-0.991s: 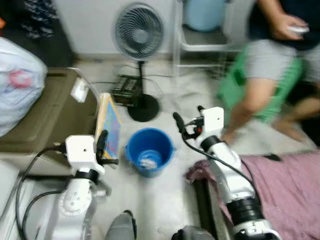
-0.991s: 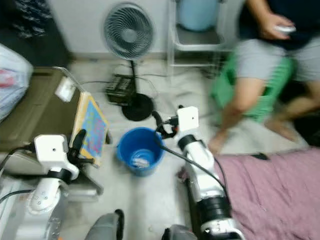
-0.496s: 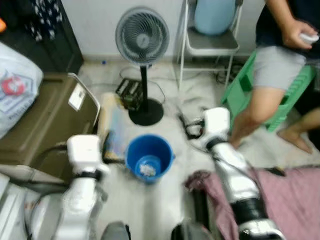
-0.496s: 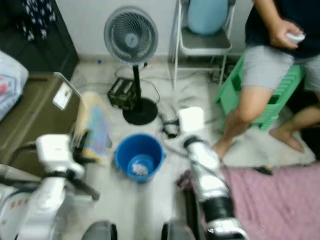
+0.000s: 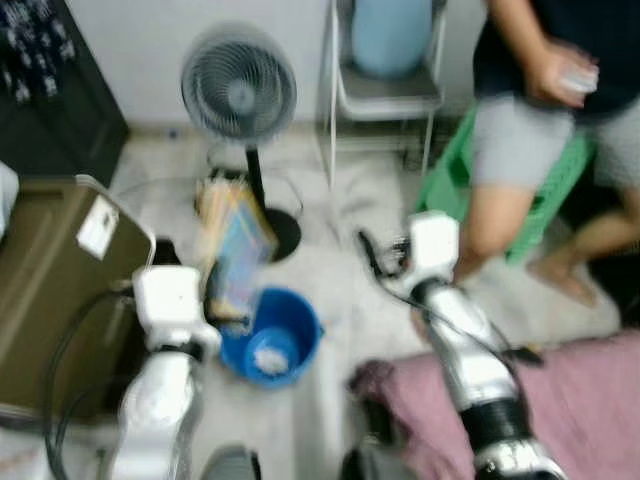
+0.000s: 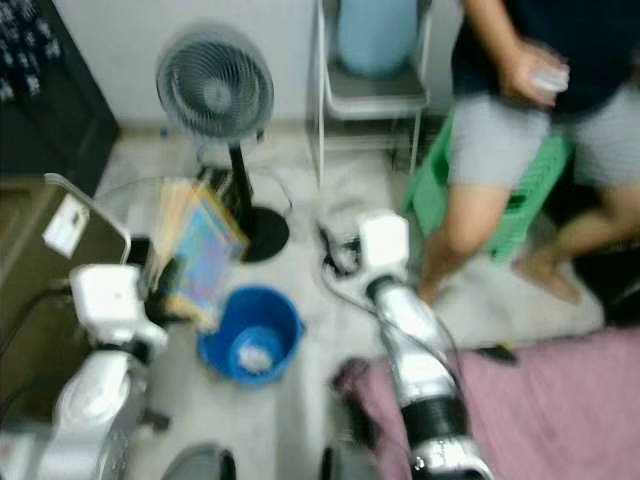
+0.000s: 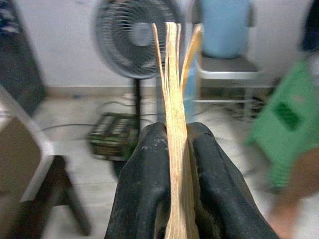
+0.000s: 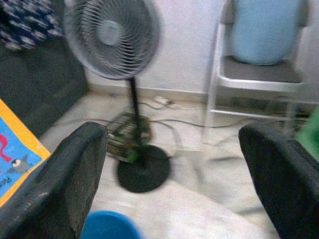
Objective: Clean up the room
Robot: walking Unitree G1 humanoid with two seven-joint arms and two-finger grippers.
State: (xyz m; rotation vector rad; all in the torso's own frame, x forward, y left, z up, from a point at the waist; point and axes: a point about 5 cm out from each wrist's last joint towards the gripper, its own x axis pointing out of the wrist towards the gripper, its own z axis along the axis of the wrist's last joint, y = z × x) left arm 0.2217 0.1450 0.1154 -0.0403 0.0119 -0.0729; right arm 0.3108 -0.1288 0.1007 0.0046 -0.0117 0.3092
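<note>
we are pinching a thin picture book (image 5: 236, 248) with our left gripper (image 7: 175, 149), both black fingers (image 7: 144, 184) pressed flat on its sides near one edge. the book is standing up in the air, above the floor (image 5: 330, 230), just over the rim of the blue bucket (image 5: 270, 340) and in front of the fan (image 5: 238, 92). our right gripper (image 8: 172, 164) is spread wide with nothing in it, out over the floor near the fan's round base.

we are thinking the book is light but floppy, and its pages are fanning apart at the top, so it could bend or slide. we are guessing a hold close to the spine is the safest. a person (image 5: 540, 110) is sitting near on a green stool (image 5: 455, 190).
</note>
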